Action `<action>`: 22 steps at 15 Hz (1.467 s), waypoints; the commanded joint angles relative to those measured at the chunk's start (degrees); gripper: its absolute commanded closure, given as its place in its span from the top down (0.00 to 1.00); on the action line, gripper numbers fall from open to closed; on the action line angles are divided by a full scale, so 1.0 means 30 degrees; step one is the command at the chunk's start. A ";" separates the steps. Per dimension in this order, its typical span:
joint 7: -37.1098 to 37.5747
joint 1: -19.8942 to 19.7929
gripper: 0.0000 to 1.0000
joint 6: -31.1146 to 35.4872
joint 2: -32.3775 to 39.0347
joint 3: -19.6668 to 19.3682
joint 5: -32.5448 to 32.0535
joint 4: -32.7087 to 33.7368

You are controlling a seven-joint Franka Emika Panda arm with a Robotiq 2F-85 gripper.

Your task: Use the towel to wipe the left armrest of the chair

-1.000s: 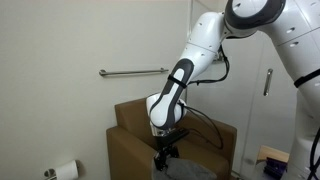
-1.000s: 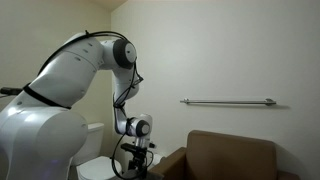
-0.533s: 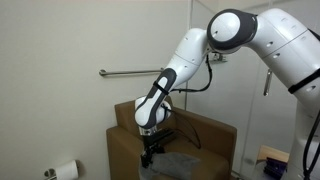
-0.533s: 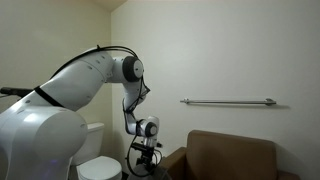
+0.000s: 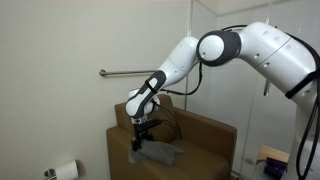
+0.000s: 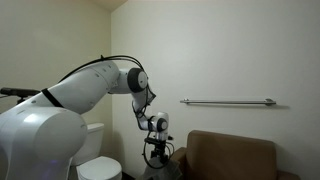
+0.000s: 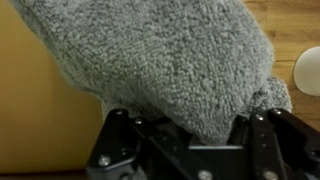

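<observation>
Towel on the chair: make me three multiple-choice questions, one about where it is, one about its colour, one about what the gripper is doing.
1. Where does the towel lie? A on a shelf; B on the brown chair; C in a sink.
2. What colour is the towel? A grey; B red; C green.
3. What is the gripper doing? A hanging open above the towel; B holding a bottle; C gripping the towel.
Answers: B, an exterior view shows it on the chair; A, the wrist view shows grey pile; C, the cloth is pinched in the gripper.
</observation>
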 commanded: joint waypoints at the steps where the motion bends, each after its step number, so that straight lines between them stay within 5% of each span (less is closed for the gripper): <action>1: -0.0061 -0.0138 0.04 -0.0667 0.0579 -0.0023 -0.0206 0.1024; 17: 0.2038 0.2219 0.04 0.2365 -0.8251 0.0029 -0.1003 -1.1965; 22: 0.2376 0.2097 0.04 0.2742 -0.7678 0.0114 -0.1316 -1.2438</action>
